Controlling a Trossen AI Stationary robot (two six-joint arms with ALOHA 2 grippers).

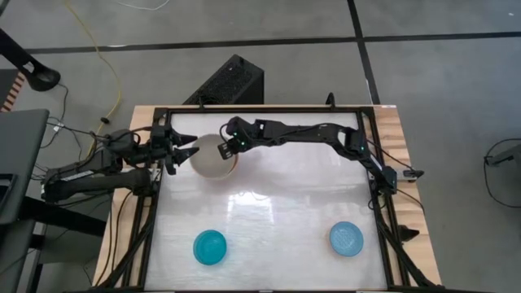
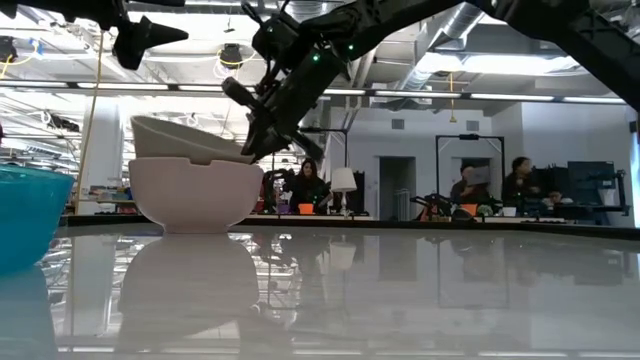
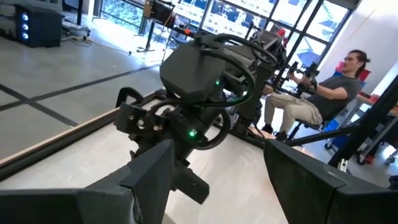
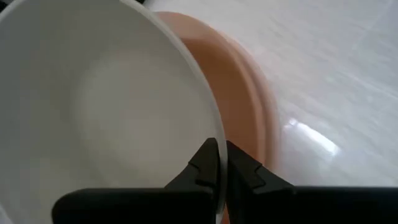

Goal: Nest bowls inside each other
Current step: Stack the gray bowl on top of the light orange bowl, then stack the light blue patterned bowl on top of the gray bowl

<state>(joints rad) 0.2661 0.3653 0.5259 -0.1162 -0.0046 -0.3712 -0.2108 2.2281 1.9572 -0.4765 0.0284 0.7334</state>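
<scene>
A cream-white bowl (image 1: 210, 155) sits tilted in the mouth of a salmon pink bowl (image 2: 195, 195), which stands on its base at the table's far left. My right gripper (image 1: 231, 147) is shut on the cream-white bowl's rim on the side toward the table's right edge. Just to the left of the two bowls, my left gripper (image 1: 181, 151) is held level above the table, open with nothing between its fingers. A teal-blue bowl (image 1: 210, 247) stands near the front left. A light blue bowl (image 1: 346, 238) stands near the front right. My right gripper pinches the cream-white bowl's rim (image 4: 213, 132), with one finger inside the bowl and one outside. The fingers slant down from the table's right side. The bowl is tilted, with its held side low and its lower part inside the salmon pink bowl (image 4: 242, 81).
The table top (image 1: 285, 203) is white and glossy, with a dark frame around it. In the low view the teal-blue bowl (image 2: 25, 215) fills the left edge. People sit in the room beyond the table.
</scene>
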